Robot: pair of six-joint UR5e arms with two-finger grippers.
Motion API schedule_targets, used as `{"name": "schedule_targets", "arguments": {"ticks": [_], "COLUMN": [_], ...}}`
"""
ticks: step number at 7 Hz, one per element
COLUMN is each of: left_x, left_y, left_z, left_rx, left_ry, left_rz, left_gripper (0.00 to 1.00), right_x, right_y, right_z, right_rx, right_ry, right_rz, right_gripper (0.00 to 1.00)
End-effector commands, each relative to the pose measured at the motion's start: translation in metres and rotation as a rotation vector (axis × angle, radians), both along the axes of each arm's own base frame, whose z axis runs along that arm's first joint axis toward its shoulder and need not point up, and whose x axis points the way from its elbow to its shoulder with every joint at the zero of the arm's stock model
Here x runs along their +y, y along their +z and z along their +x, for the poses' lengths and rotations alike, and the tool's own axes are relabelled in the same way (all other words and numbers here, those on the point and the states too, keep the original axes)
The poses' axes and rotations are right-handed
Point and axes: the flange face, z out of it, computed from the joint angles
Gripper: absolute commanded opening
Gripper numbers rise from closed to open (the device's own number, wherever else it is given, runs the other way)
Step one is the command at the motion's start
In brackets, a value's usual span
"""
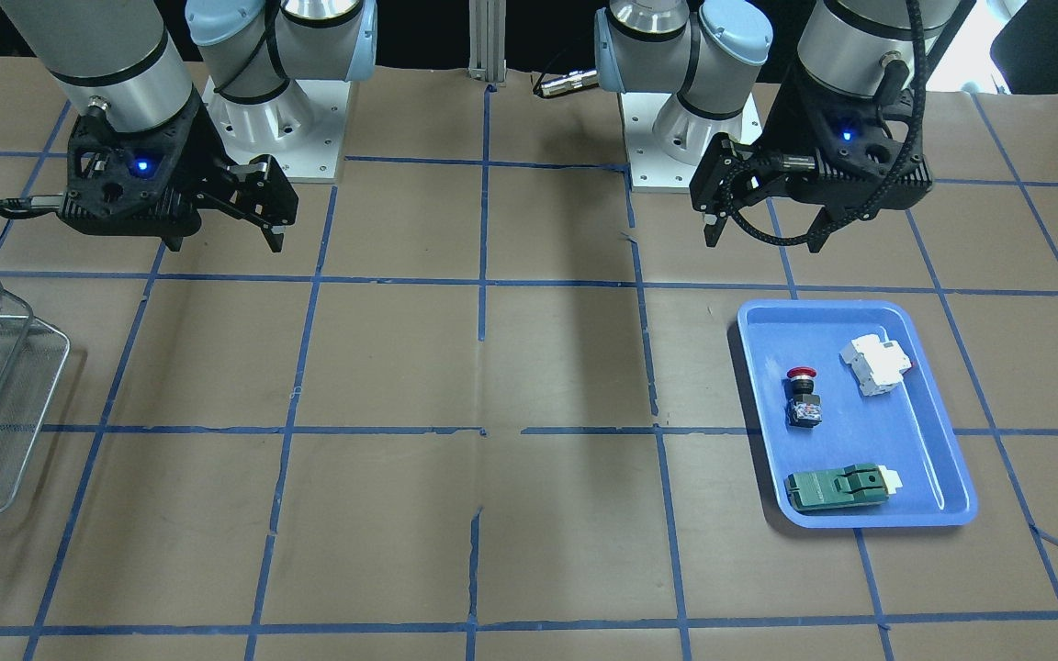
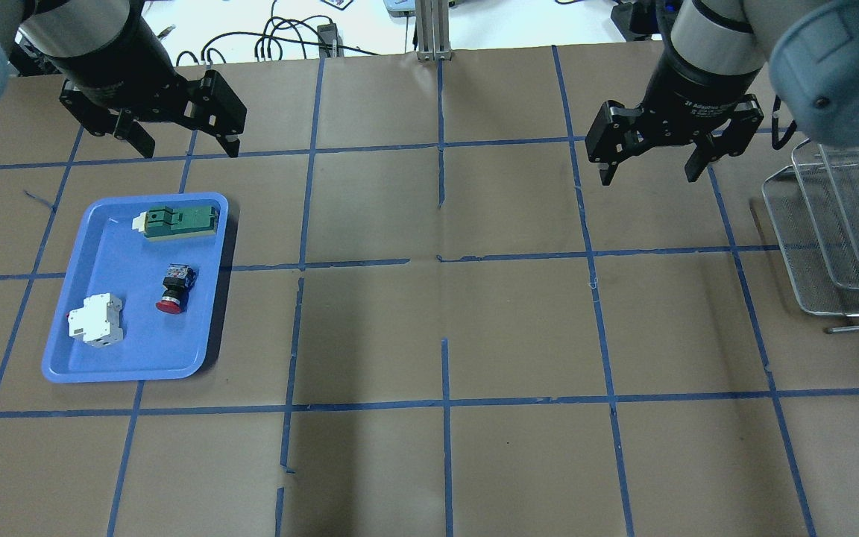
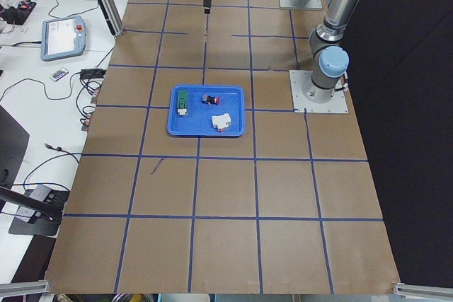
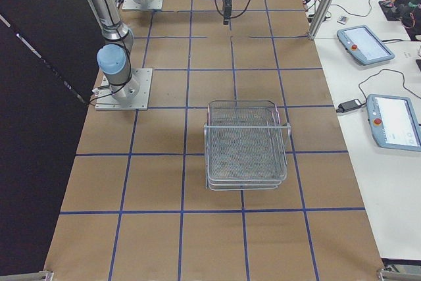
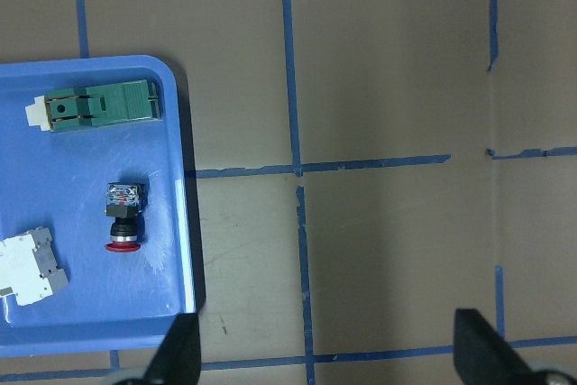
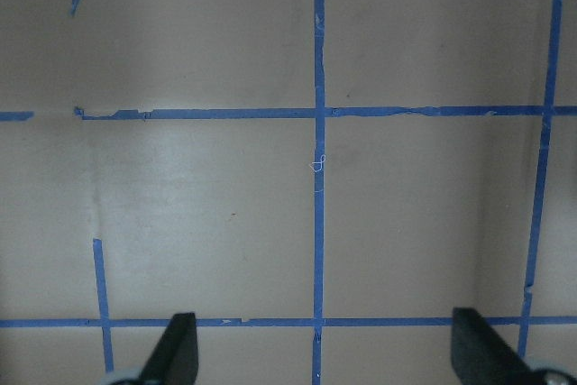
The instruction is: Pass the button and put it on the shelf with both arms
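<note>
Your left arm (image 2: 94,63) hangs above the table (image 2: 444,335), wrist pointing straight down, jaws released, spread wide and gripping nothing. Below those jaws, a little to their outer side, the button (image 2: 173,288) lies on its side in the blue tray (image 2: 131,364), between a green switch (image 2: 180,222) and a white breaker (image 2: 96,319). Your right arm (image 2: 705,74) hangs in the same pose, jaws spread and empty; the shelf (image 2: 832,253) stands on the table outboard of them.

The table (image 2: 519,328) wears brown paper gridded with blue tape (image 2: 519,402); a blue tray (image 2: 146,343) lies toward the robot's left end; the shelf (image 2: 810,261) stands at the right end (well apart from the tray); two base plates (image 1: 322,151) sit along the robot's edge.
</note>
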Motion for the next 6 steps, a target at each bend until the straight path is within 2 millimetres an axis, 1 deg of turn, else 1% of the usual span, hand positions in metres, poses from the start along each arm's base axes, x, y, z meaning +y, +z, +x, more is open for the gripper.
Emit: {"name": "schedule_targets", "arguments": {"ticks": [1,3,6], "left_x": [-0.0003,0.0035,-0.0003], "left_y": [-0.0007,-0.0029,0.0001], "left_z": [-0.0009,-0.0019,-0.0006], "left_rx": [-0.003,-0.001,-0.006], "left_ry": [-0.003,-0.006,-0.003], "left_rz": [0.002,0.007,0.001], "left_gripper": [1.00,1.00,1.00], "right_x": [0.0002,0.0000,0.0000], "right_y": [0.0000,0.0000,0.0000], "right_z": [0.0006,-0.0002,-0.0002], "right_rx": [0.000,0.000,0.000], "right_ry": [0.001,0.000,0.000], "right_rz": [0.000,0.000,0.000], "right_gripper": [1.00,1.00,1.00]}}
